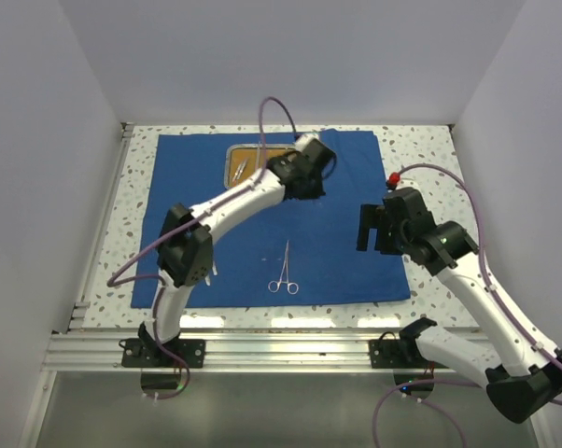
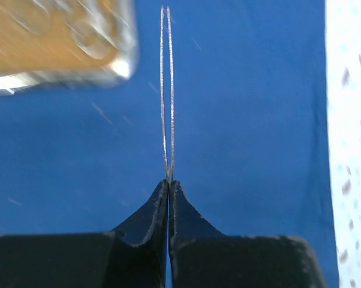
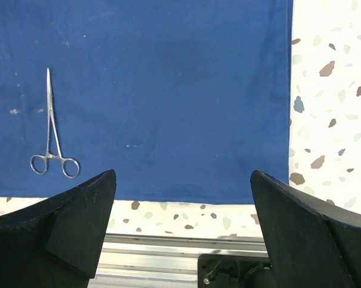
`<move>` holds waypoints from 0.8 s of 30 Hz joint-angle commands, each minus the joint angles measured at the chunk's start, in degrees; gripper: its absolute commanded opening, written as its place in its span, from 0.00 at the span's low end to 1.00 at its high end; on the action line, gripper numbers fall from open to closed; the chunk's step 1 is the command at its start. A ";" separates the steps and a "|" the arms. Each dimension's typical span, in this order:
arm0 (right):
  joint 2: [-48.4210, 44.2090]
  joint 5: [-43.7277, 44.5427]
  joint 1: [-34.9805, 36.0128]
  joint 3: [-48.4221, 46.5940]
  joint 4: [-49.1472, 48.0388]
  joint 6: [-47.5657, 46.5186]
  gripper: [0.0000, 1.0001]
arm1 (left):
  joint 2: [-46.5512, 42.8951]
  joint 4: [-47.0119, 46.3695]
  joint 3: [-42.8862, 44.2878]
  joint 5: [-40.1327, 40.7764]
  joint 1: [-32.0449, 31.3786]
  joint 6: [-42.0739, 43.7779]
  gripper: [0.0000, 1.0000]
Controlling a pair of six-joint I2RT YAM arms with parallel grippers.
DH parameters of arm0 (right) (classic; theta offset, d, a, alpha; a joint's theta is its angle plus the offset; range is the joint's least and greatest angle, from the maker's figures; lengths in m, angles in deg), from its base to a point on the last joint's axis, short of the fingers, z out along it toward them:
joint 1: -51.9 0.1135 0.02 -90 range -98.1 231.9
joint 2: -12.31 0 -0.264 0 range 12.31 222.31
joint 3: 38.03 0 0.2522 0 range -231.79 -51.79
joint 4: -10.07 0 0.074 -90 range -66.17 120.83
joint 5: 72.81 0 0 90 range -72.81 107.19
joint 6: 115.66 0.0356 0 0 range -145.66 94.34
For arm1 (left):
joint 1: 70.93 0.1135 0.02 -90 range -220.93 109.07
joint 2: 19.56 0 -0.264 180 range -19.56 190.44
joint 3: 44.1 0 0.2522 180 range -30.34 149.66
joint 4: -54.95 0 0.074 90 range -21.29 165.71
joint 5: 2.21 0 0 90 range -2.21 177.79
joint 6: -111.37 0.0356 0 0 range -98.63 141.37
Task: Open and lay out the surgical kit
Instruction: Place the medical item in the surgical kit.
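Blue cloth (image 1: 346,187): lying spread flat on the speckled table (image 1: 430,149).
Steel tray (image 1: 229,166): sitting on the cloth's far part, beside your left gripper (image 2: 168,183).
Left gripper: jaws pressing together, pinching the tweezers (image 2: 167,90) above the cloth.
Clamp (image 3: 51,114): lying on the cloth near its front edge, rings facing you.
Right gripper (image 3: 181,174): jaws standing spread wide, hovering over the cloth's right front corner, gripping nothing.

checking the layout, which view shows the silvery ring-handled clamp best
The right wrist view: the silvery ring-handled steel clamp lies whole and sharp on the royal-blue cloth wrap. The top view shows it whole too, but small. The left wrist view does not show it.
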 commanded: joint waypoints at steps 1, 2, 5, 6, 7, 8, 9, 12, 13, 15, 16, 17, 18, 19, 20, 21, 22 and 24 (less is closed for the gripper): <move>-1.69 1.80 -0.21 -4.76 3.66 0.38 0.99 | -0.61 5.25 -2.30 5.01 -10.29 -9.00 0.00; -2.04 1.71 -0.13 -5.90 4.62 0.73 0.99 | -0.25 6.04 -1.68 6.23 -11.80 -10.14 0.00; -3.53 0.57 -0.12 -7.14 6.12 1.87 0.98 | 1.50 10.09 -1.15 5.46 -14.97 -15.85 0.00; -3.88 0.31 -0.12 -7.14 6.38 2.05 0.99 | 2.29 11.57 -1.24 5.19 -15.50 -17.95 0.00; -4.93 -0.04 -0.12 -6.97 6.56 2.31 0.98 | 2.56 12.11 -1.41 5.02 -16.81 -18.75 0.00; -5.38 -0.31 -0.12 -6.62 6.82 2.40 0.98 | 2.74 12.03 -2.37 5.02 -17.61 -19.20 0.00; -5.99 -0.31 -0.12 -6.44 6.91 2.49 0.98 | 2.91 11.68 -2.82 5.10 -18.49 -19.81 0.00; -8.10 0.04 -0.13 -5.12 8.05 2.49 0.98 | 4.05 11.41 -3.44 5.37 -22.35 -20.52 0.00; -8.46 0.13 -0.12 -4.95 8.40 2.57 0.98 | 4.32 11.50 -3.44 5.37 -23.93 -20.69 0.00; -9.77 1.18 -0.12 -4.59 9.63 3.01 0.98 | 5.11 11.85 -3.70 5.02 -24.91 -21.83 0.00; -10.39 1.53 -0.21 -4.42 9.99 3.10 0.98 | 5.11 11.85 -4.13 4.67 -25.52 -22.27 0.00; -11.35 1.80 -0.21 -4.33 10.60 3.28 0.98 | 5.11 11.76 -5.36 3.62 -25.79 -23.06 0.00; -11.71 2.58 -0.13 -4.24 10.95 3.37 0.98 | 4.41 10.20 -6.41 3.00 -25.96 -23.68 0.00; -12.15 2.77 -0.12 -4.15 11.04 3.54 0.98 | 4.06 9.40 -7.38 2.47 -26.49 -24.03 0.00; -12.41 3.03 -0.12 -4.07 11.57 3.63 0.98 | 3.62 8.87 -8.61 2.55 -26.93 -24.47 0.00; -12.76 3.21 -0.12 -4.07 11.75 3.80 0.99 | 3.09 8.25 -9.06 2.82 -27.28 -24.91 0.00; -12.94 3.38 -0.12 -4.07 11.92 3.72 0.98 | 3.18 8.25 -9.23 2.82 -27.81 -25.09 0.00; -13.03 3.64 -0.12 -3.98 12.10 3.98 0.98 | 3.09 7.21 -10.29 2.03 -28.16 -25.44 0.00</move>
